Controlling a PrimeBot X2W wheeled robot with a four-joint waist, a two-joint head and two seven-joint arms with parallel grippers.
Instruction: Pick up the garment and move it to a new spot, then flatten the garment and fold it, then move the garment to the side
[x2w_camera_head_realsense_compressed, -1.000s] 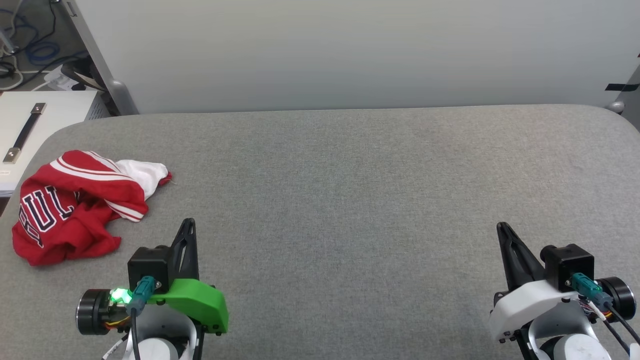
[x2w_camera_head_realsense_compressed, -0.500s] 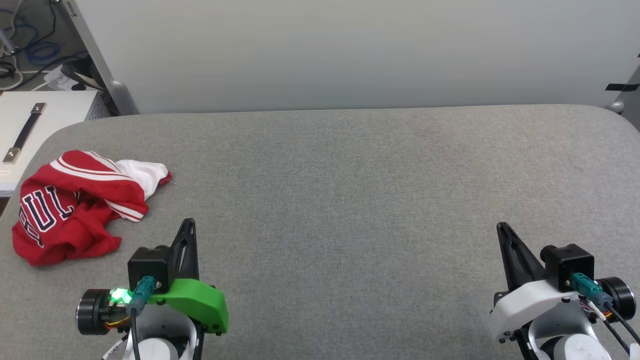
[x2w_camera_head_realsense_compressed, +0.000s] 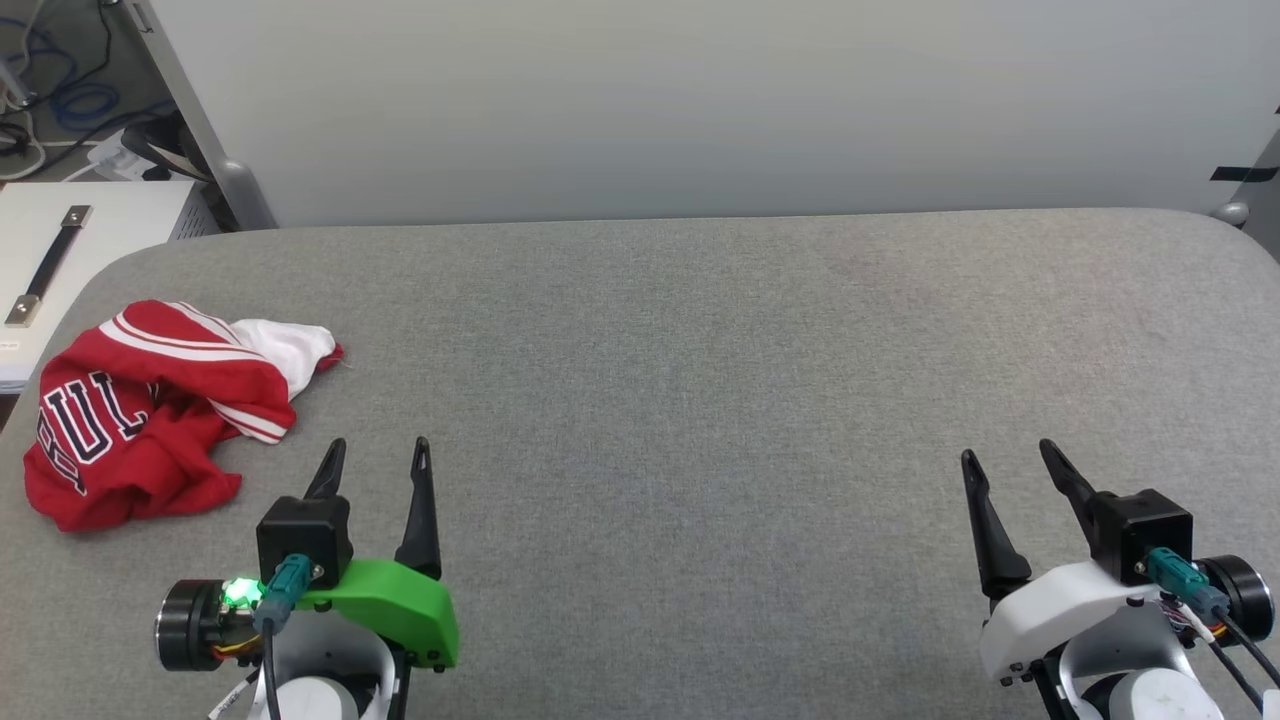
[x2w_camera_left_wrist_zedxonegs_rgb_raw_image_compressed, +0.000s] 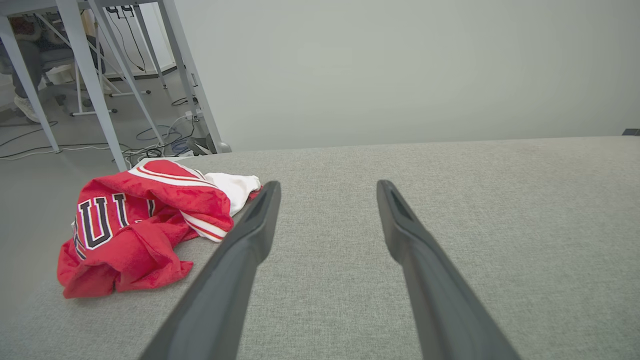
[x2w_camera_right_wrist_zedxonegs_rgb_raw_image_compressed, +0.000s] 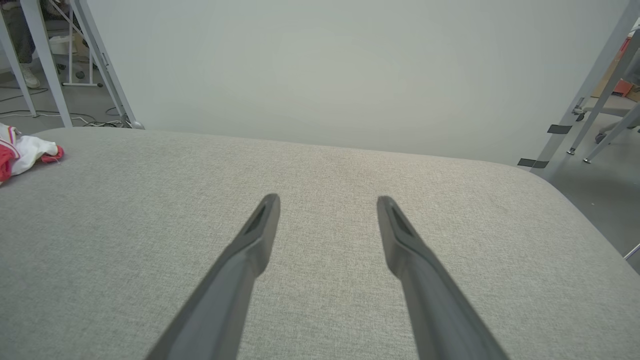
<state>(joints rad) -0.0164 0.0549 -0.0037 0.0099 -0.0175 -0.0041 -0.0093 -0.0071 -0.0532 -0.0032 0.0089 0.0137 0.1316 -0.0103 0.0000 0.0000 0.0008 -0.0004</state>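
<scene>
Only the jaws had opened: the garment (x2w_camera_head_realsense_compressed: 150, 410) lay crumpled at nine o'clock; left gripper (x2w_camera_head_realsense_compressed: 380, 445) and right gripper (x2w_camera_head_realsense_compressed: 1006, 452) waited, jaws spread, empty.

1. Table (x2w_camera_head_realsense_compressed: 700, 330): grey woven cloth cover, matt, fine rough weave.
2. Garment (x2w_camera_head_realsense_compressed: 150, 410): soft cloth, matt, crumpled; lettering flat and matt.
3. Left gripper (x2w_camera_head_realsense_compressed: 378, 445): fingers (x2w_camera_left_wrist_zedxonegs_rgb_raw_image_compressed: 240, 260) dark plastic, matt, smooth; green shell (x2w_camera_head_realsense_compressed: 390, 600) smooth plastic, slight sheen.
4. Right gripper (x2w_camera_head_realsense_compressed: 1007, 450): same matt dark fingers; white shell (x2w_camera_head_realsense_compressed: 1050, 610) smooth plastic.
5. Wall (x2w_camera_head_realsense_compressed: 700, 100): smooth, matt.
6. Cabinet handle (x2w_camera_head_realsense_compressed: 48, 265): dark bar, dull metal ends.
</scene>
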